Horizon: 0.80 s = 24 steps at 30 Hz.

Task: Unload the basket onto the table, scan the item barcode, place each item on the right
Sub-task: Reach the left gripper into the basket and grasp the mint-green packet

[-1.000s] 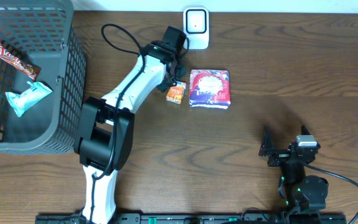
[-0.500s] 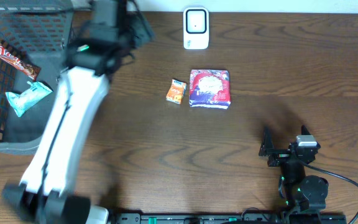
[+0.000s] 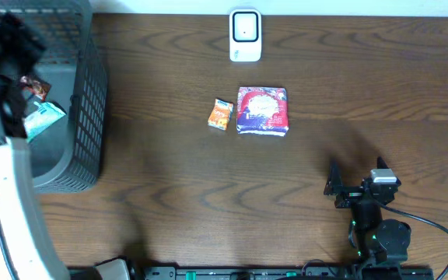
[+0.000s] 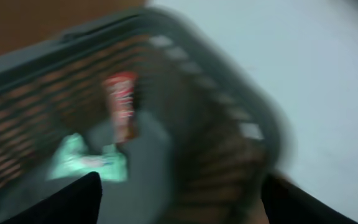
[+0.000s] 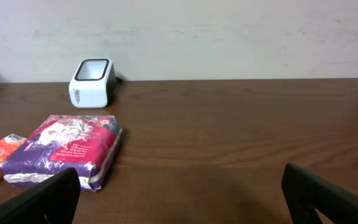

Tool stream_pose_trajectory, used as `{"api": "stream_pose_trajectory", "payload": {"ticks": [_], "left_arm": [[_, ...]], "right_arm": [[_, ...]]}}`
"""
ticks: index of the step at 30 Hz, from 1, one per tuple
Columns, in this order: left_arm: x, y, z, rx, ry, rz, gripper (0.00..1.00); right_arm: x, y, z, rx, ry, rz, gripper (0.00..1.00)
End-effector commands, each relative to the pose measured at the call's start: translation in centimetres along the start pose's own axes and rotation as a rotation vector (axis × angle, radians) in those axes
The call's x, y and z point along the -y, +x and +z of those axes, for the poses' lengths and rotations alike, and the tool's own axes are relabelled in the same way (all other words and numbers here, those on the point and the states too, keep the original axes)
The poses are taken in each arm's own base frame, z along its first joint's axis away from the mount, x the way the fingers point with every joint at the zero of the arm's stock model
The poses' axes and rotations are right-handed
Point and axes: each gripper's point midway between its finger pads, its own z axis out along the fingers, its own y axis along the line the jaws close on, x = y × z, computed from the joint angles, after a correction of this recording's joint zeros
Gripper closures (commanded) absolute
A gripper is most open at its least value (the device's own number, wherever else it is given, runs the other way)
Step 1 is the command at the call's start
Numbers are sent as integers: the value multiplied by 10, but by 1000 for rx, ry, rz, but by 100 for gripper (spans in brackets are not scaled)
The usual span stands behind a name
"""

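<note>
Left arm (image 3: 6,194) stands along the left table edge, white link running up and over the basket (image 3: 84,117). Left gripper (image 3: 8,39) hangs above the basket's interior. The wrist view is motion-blurred, but its fingers (image 4: 73,199) sit in opposite bottom corners, spread wide with nothing between them.

Right gripper (image 3: 348,187) is parked low at the near right, facing the scanner (image 3: 245,35). Its pincer is spread too and holds nothing.

Diff vs a second ago: the left arm was stretched across the table, gripper right at the orange packet (image 3: 221,113) below the scanner. It has since swung left to the basket. The orange packet hasn't moved, nor has the right arm.

Items:
- The orange packet, small and crinkly, lies just beside the purple packet (image 3: 262,110) at mid-table, in front of the scanner.
- The purple packet is a soft, glossy, pillow-shaped pouch.
- The scanner is a white rounded block with a dark-rimmed pale window.
- The basket is dark grey plastic mesh. Inside it are a red bar wrapper (image 4: 120,106) and a teal packet (image 4: 86,162).
- The table (image 3: 208,202) is dark wood grain.
</note>
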Motion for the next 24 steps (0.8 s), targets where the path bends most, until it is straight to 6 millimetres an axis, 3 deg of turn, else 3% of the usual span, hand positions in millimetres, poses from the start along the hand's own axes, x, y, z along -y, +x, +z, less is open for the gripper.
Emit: {"api": "stream_pose_trajectory", "payload": {"ticks": [1, 5, 13, 16, 24], "left_arm": [[-45, 2, 21, -48, -131, -39, 18], [-82, 18, 43, -135, -242, -138, 14], [-96, 51, 86, -271, -296, -137, 11], [-103, 68, 103, -331, -331, -137, 5], [-126, 118, 148, -435, -470, -347, 2]], "right_arm": [[4, 1, 0, 0, 18, -6, 1], [4, 1, 0, 0, 18, -6, 1], [4, 1, 0, 0, 18, -6, 1], [4, 1, 0, 0, 18, -6, 1], [4, 1, 0, 0, 18, -7, 1]]}}
